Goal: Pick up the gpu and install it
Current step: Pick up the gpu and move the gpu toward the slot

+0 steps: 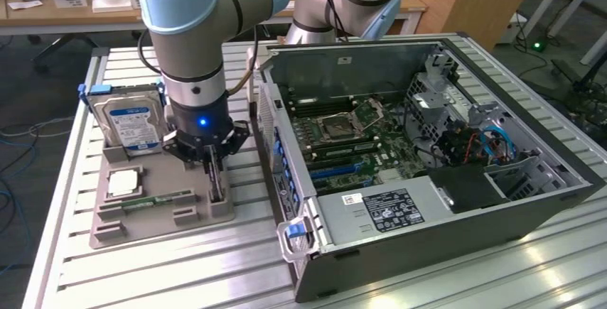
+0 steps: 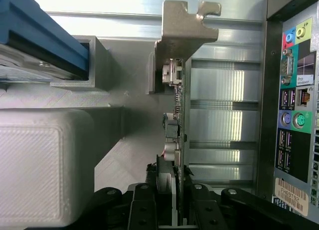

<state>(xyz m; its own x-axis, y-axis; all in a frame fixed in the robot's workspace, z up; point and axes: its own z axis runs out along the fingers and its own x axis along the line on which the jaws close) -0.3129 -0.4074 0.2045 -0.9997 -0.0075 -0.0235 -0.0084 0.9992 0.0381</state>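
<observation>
A slatted metal counter carries a grey tray and an open PC case. The gpu stands on edge in a tray slot, bracket at the far end. The gripper sits over it, one of its fingers on each side of the card; they grip it. Wooden desks and floor cables lie beyond.

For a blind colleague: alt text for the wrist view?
A thin green circuit-board card with a silver metal bracket stands edge-on in a grey plastic holder, the black gripper at its edge. A computer case's port panel lies alongside.
</observation>
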